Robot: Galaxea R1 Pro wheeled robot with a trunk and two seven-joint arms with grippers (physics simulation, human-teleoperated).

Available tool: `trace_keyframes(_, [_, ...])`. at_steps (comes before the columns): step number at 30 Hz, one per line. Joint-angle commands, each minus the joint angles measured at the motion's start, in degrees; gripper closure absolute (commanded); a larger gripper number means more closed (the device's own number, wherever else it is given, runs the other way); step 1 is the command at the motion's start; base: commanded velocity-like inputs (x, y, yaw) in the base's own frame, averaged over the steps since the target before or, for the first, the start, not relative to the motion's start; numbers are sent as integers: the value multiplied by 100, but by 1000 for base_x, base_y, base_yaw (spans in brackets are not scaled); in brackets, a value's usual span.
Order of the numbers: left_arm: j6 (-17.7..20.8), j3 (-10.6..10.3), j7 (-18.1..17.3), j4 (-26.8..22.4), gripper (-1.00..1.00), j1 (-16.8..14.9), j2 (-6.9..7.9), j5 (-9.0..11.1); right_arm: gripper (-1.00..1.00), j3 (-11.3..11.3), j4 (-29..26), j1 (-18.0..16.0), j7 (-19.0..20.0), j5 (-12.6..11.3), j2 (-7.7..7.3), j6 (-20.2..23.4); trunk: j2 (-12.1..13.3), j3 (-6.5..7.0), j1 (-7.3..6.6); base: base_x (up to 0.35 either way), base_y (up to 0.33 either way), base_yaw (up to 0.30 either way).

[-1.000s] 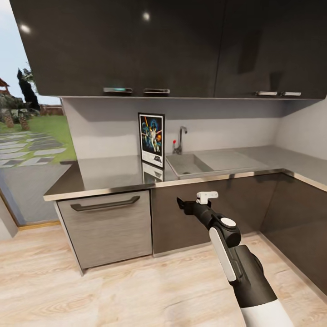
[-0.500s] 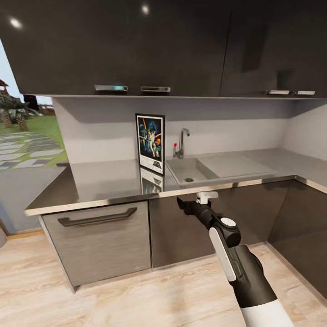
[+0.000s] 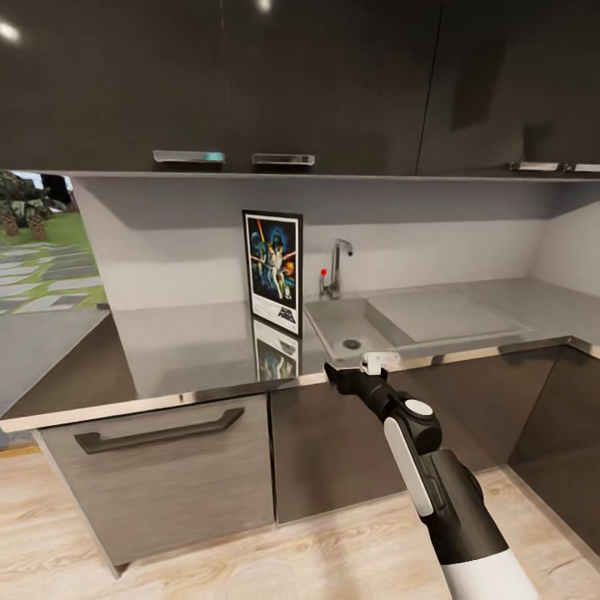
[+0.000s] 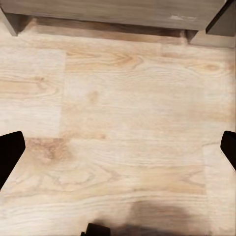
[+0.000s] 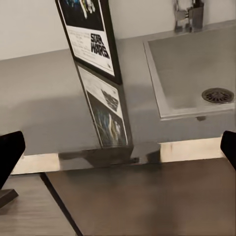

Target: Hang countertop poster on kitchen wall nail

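Head view: black-framed Star Wars poster [image 3: 273,269] is standing upright on the countertop at 11 o'clock, awaiting the wide-open, empty right gripper [image 3: 333,374].

The glossy grey-brown surface [image 3: 192,350] runs along the wall over dark cabinets and turns a corner at the right. The poster [image 3: 273,269] stands upright on it, about midway between the wall and the front edge, its mirror image lying on the sheen in front. Just beside it an inset steel sink [image 3: 348,321] with a chrome tap [image 3: 335,267] is set into the surface.
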Motion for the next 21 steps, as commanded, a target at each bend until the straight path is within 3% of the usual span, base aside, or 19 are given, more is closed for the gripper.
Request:
trace_keyframes(1, [0,18,-46,-4,-100,1,-2,33,-100,-3,-3,-5,2,-15,2,28,-2,-5,4,336,0,0])
trace_keyframes(13, [0,18,-46,1,-100,1,-2,33,-100,-1,33,-6,9,-22,2,28,-2,-5,4,336,0,0])
trace_keyframes(21, [0,23,-38,11,-100,1,-2,33,-100,-5,109,1,619,17,-13,28,-2,-5,4,122,0,5])
